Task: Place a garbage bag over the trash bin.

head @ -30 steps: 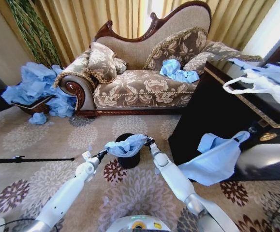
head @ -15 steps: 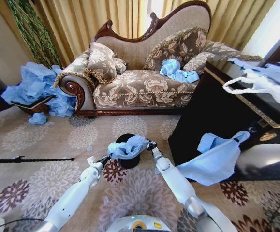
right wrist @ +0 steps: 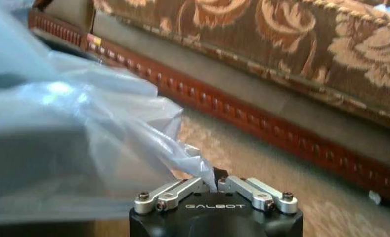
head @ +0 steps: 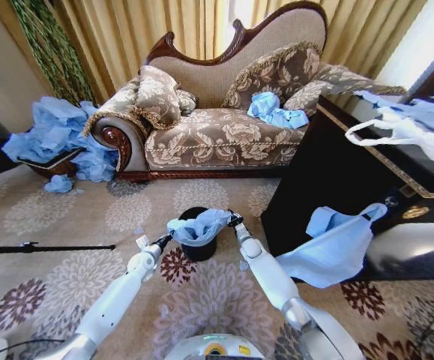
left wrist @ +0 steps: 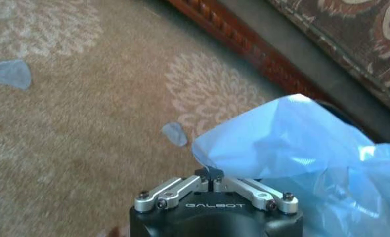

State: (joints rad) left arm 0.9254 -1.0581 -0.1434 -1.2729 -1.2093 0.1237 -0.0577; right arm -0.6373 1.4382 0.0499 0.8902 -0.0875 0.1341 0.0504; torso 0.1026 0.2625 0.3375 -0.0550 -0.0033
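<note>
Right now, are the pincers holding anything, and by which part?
Both hold the garbage bag over the trash bin: left pincer shut on one edge, right pincer shut on the opposite edge.

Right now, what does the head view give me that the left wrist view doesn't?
Only the head view shows both arms at once: the left gripper and right gripper each hold one side of the garbage bag, stretched over the trash bin, with the sofa behind. Only the left wrist view shows the closed fingers pinching the bag's edge up close. Both show the bag and the carpet.
</note>
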